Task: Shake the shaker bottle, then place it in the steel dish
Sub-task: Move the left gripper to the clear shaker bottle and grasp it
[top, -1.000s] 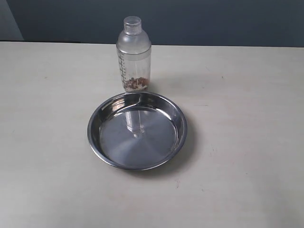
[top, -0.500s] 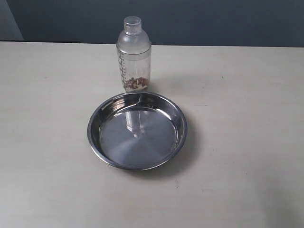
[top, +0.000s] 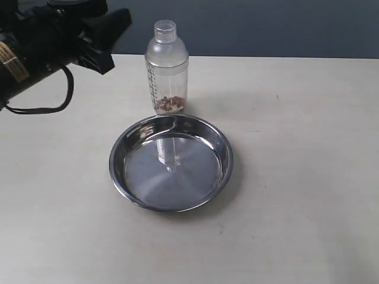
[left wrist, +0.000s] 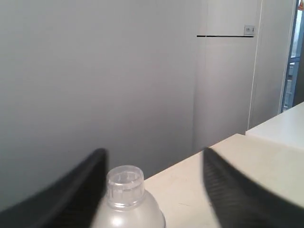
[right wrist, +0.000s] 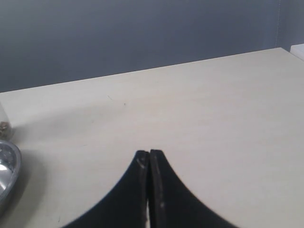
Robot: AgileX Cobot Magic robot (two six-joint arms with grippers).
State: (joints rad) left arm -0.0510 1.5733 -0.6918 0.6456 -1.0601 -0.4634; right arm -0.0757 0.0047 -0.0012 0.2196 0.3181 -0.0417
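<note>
Shaker bottle (top: 166, 68) stands upright on the table (top: 308, 177), just behind the far rim of the steel dish (top: 116, 175), not in it. Left gripper (left wrist: 153, 161) is spread wide and empty, left of the bottle cap, no contact. Right gripper (right wrist: 149, 154) is pinched together, empty.

**A:** Is any lettering legible?

**B:** None. The clear frosted plastic shaker bottle (top: 166, 68) bears a column of dark printed measuring marks (top: 153, 83) down its side, and their figures are too small to read.

**A:** Other labels?

**B:** There is a yellow sticker (top: 10, 62) on the black arm (top: 47, 35), print illegible. In the left wrist view a small grey plate (left wrist: 248, 30) sits on the white wall (left wrist: 228, 85), likewise unreadable.
</note>
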